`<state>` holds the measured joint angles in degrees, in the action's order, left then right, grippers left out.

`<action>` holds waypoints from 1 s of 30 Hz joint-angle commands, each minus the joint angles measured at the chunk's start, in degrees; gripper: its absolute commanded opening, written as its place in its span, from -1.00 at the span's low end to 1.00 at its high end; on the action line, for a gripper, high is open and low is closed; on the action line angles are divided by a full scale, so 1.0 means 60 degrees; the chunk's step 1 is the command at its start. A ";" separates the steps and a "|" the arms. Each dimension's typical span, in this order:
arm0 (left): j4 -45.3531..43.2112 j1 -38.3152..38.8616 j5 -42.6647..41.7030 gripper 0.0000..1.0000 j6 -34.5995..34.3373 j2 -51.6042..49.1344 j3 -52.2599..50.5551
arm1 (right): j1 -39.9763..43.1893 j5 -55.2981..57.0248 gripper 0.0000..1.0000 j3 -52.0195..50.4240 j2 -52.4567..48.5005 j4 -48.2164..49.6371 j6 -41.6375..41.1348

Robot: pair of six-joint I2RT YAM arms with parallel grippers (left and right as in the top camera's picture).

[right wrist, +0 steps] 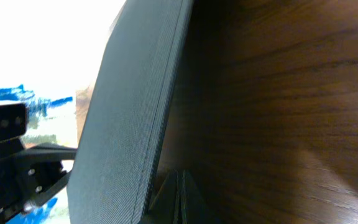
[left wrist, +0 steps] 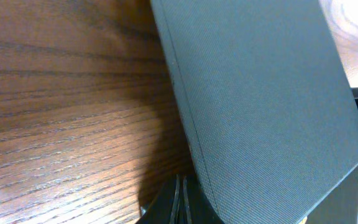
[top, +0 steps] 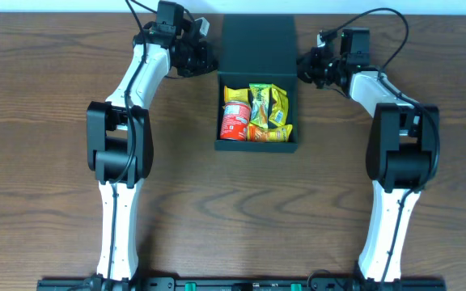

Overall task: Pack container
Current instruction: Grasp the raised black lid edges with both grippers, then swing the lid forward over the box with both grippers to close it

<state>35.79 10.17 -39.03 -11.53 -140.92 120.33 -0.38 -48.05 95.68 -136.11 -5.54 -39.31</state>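
Observation:
The dark teal container (top: pixel 256 147) sits open at the table's middle back, with its flap lid (top: pixel 257 40) raised at the far side. Inside lie a red can (top: pixel 235 121) and yellow-green snack packets (top: pixel 269 109). My left gripper (top: pixel 211 63) is shut and empty at the lid's left edge. My right gripper (top: pixel 302 69) is shut and empty at the lid's right edge. In the left wrist view the lid (left wrist: pixel 260 93) fills the right side, and the shut gripper (left wrist: pixel 180 205) lies right beside its edge. The right wrist view mirrors this with its lid (right wrist: pixel 129 112) and its gripper (right wrist: pixel 180 199).
The wooden table (top: pixel 47 162) spreads wide on both sides of the box. Its far edge (top: pixel 55 18) runs just behind both grippers. Both arm bases stand at the near edge. Past the lid, each wrist view shows the opposite arm (right wrist: pixel 17 168).

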 commanded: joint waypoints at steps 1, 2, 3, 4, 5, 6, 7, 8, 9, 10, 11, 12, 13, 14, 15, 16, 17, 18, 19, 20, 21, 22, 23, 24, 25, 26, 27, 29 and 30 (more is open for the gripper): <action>-0.0011 0.0113 -0.0117 -0.88 0.0379 -0.0211 -0.0036 | 0.0109 -0.0918 -0.97 0.0091 0.0146 0.0102 0.0386; -0.0015 0.0117 0.0091 -0.88 0.0433 -0.0211 -0.0036 | 0.0164 -0.1031 -0.97 0.0091 0.0146 0.0109 0.0408; -0.0033 0.0117 0.0313 -0.88 0.0466 -0.0215 -0.0036 | 0.0219 -0.1158 -0.97 0.0091 0.0146 0.0142 0.0510; -0.0087 0.0117 0.0470 -0.88 0.0572 -0.0215 -0.0036 | 0.0262 -0.1330 -0.97 0.0091 0.0146 0.0160 0.0576; -0.0175 0.0117 0.0583 -0.88 0.0656 -0.0215 -0.0040 | 0.0306 -0.1453 -0.97 0.0091 0.0146 0.0189 0.0586; -0.0277 0.0117 0.0608 -0.88 0.0681 -0.0219 -0.0040 | 0.0331 -0.1617 -0.97 0.0091 0.0146 0.0240 0.0608; -0.0433 0.0113 0.0597 -0.88 0.0707 -0.0262 -0.0040 | 0.0353 -0.1719 -0.97 0.0091 0.0146 0.0255 0.0608; -0.0579 0.0113 0.0594 -0.88 0.0707 -0.0295 -0.0040 | 0.0368 -0.1829 -0.97 0.0091 0.0146 0.0299 0.0608; -0.0707 0.0109 0.0590 -0.88 0.0707 -0.0331 -0.0040 | 0.0375 -0.1949 -0.97 0.0091 0.0146 0.0346 0.0612; -0.0823 0.0113 0.0572 -0.88 0.0703 -0.0401 -0.0040 | 0.0375 -0.2113 -0.97 0.0091 0.0146 0.0430 0.0637; -0.0936 0.0113 0.0568 -0.88 0.0703 -0.0474 -0.0040 | 0.0375 -0.2259 -0.97 0.0091 0.0146 0.0503 0.0641; -0.1020 0.0113 0.0503 -0.88 0.0699 -0.0528 -0.0040 | 0.0375 -0.2422 -0.97 0.0091 0.0146 0.0590 0.0641; -0.1093 0.0113 0.0499 -0.88 0.0707 -0.0612 -0.0040 | 0.0372 -0.2626 -0.97 0.0091 0.0146 0.0721 0.0641; -0.1173 0.0109 0.0481 -0.88 0.0707 -0.0645 -0.0040 | 0.0372 -0.2849 -0.97 0.0091 0.0146 0.0856 0.0637; -0.1297 0.0106 0.0448 -0.88 0.0710 -0.0692 -0.0040 | 0.0372 -0.2969 -0.97 0.0091 0.0146 0.0951 0.0634; -0.1483 0.0102 0.0368 -0.89 0.0718 -0.0739 -0.0040 | 0.0372 -0.3100 -0.97 0.0091 0.0146 0.1024 0.0630; -0.1818 0.0091 0.0157 -0.89 0.0714 -0.0772 -0.0040 | 0.0372 -0.3246 -0.97 0.0091 0.0146 0.1042 0.0630; -0.2164 0.0069 -0.0036 -0.89 0.0707 -0.0801 -0.0040 | 0.0372 -0.3322 -0.97 0.0091 0.0146 0.1035 0.0630; -0.2455 0.0051 -0.0182 -0.88 0.0707 -0.0805 -0.0040 | 0.0372 -0.3395 -0.97 0.0091 0.0146 0.1031 0.0630; -0.2772 0.0022 -0.0186 -0.88 0.0703 -0.0805 -0.0040 | 0.0372 -0.3435 -0.97 0.0091 0.0146 0.1035 0.0630; -0.3056 -0.0011 -0.0189 -0.88 0.0634 -0.0805 -0.0036 | 0.0372 -0.3472 -0.97 0.0091 0.0146 0.1038 0.0630; -0.3297 -0.0040 -0.0211 -0.88 0.0543 -0.0805 -0.0036 | 0.0375 -0.3475 -0.97 0.0091 0.0146 0.1038 0.0630; -0.3526 -0.0076 -0.0270 -0.88 0.0463 -0.0805 -0.0036 | 0.0375 -0.3493 -0.97 0.0091 0.0146 0.1038 0.0634; -0.3716 -0.0113 -0.0288 -0.88 0.0372 -0.0805 -0.0036 | 0.0375 -0.3501 -0.97 0.0091 0.0146 0.1038 0.0634; -0.3905 -0.0149 -0.0390 -0.89 0.0350 -0.0805 -0.0036 | 0.0375 -0.3501 -0.97 0.0091 0.0146 0.1038 0.0637; -0.4062 -0.0178 -0.0539 -0.88 0.0346 -0.0805 -0.0036 | 0.0375 -0.3501 -0.97 0.0091 0.0146 0.1042 0.0637; -0.4229 -0.0204 -0.0769 -0.88 0.0342 -0.0805 -0.0036 | 0.0375 -0.3497 -0.97 0.0091 0.0146 0.1067 0.0641; -0.4368 -0.0229 -0.1053 -0.88 0.0328 -0.0805 -0.0036 | 0.0375 -0.3497 -0.97 0.0091 0.0146 0.1224 0.0692; -0.4368 -0.0229 -0.1096 -0.88 0.0299 -0.0805 -0.0036 | 0.0375 -0.3490 -0.97 0.0091 0.0146 0.1341 0.0721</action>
<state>10.02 9.04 -41.87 -9.21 -145.40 120.14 2.13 -65.76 95.68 -136.11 1.32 -36.71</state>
